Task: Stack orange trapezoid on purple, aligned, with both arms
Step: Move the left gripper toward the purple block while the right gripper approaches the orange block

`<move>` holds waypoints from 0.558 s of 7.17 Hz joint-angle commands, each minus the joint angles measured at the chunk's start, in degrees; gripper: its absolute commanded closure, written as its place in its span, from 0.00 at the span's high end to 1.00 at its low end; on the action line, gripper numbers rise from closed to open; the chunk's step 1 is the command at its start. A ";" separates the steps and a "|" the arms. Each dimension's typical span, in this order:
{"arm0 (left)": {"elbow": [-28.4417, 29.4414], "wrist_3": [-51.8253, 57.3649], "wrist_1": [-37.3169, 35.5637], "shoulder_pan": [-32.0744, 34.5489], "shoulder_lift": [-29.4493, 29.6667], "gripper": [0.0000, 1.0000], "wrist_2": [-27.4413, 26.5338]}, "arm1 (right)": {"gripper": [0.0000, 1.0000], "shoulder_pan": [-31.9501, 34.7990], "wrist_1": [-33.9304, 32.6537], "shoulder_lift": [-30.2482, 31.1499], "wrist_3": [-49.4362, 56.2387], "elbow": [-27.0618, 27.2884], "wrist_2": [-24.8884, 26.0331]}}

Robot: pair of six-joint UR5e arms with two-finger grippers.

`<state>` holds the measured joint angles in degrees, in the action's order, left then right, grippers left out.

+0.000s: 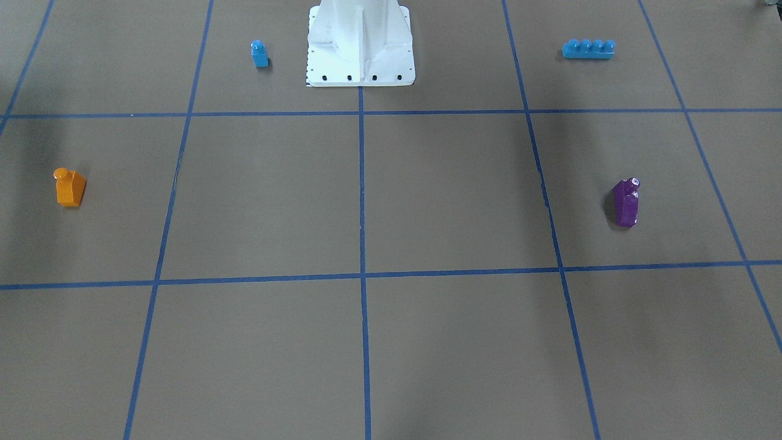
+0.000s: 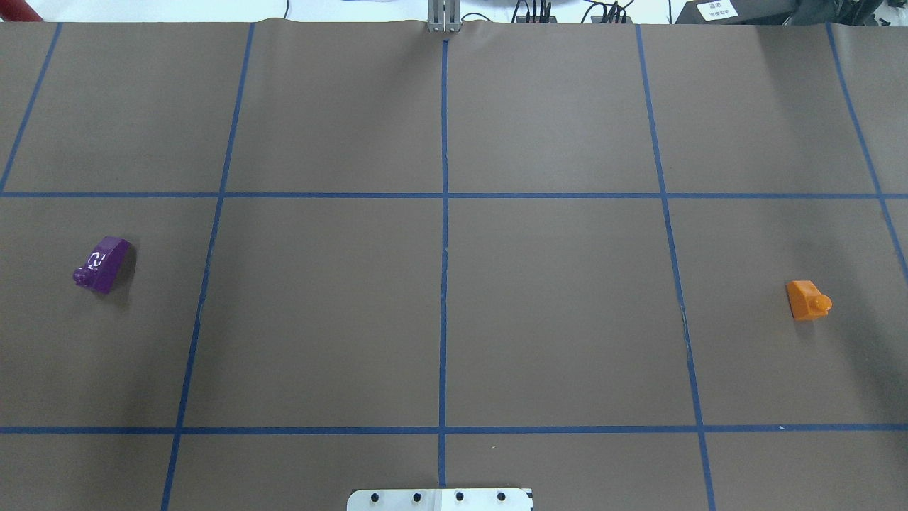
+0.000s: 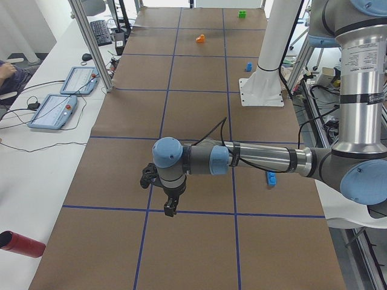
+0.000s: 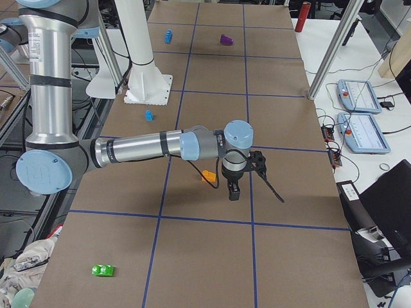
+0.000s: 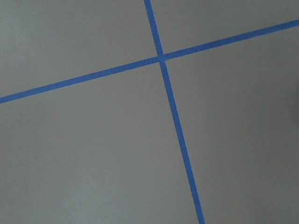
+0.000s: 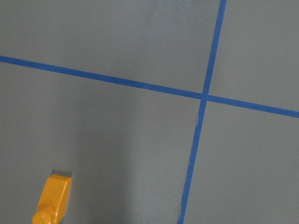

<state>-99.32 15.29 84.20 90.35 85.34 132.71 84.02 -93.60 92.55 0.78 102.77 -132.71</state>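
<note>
In the overhead view we see the purple brick (image 2: pixel 103 264) at the middle left of the frame, on the brown table (image 2: pixel 553 312). The white pedestal base (image 2: pixel 440 499) sits at the bottom centre. The orange trapezoid (image 2: pixel 807 300) lies at the middle right, well apart from the purple brick.

In the left side view, the left gripper (image 3: pixel 171 205) hangs pointing down at the lower centre, above a blue tape line (image 3: pixel 199 211). In the right side view, the right gripper (image 4: pixel 234 191) hangs at the centre, just right of the orange trapezoid. For both grippers, we cannot tell how wide the fingers stand.
</note>
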 commanded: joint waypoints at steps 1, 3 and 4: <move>-0.26 0.00 0.09 0.00 0.00 1.00 0.00 | 1.00 0.00 0.00 0.00 -0.07 0.06 0.00; -2.97 0.00 0.00 0.09 -0.09 1.00 -0.52 | 1.00 0.00 0.00 -0.44 0.01 0.06 0.00; -3.86 0.00 0.09 0.09 0.09 1.00 -0.61 | 1.00 0.00 0.00 -0.79 -0.07 0.14 0.00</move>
<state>-101.70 15.29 84.23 90.42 85.33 132.35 84.02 -93.60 92.14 0.77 102.86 -132.72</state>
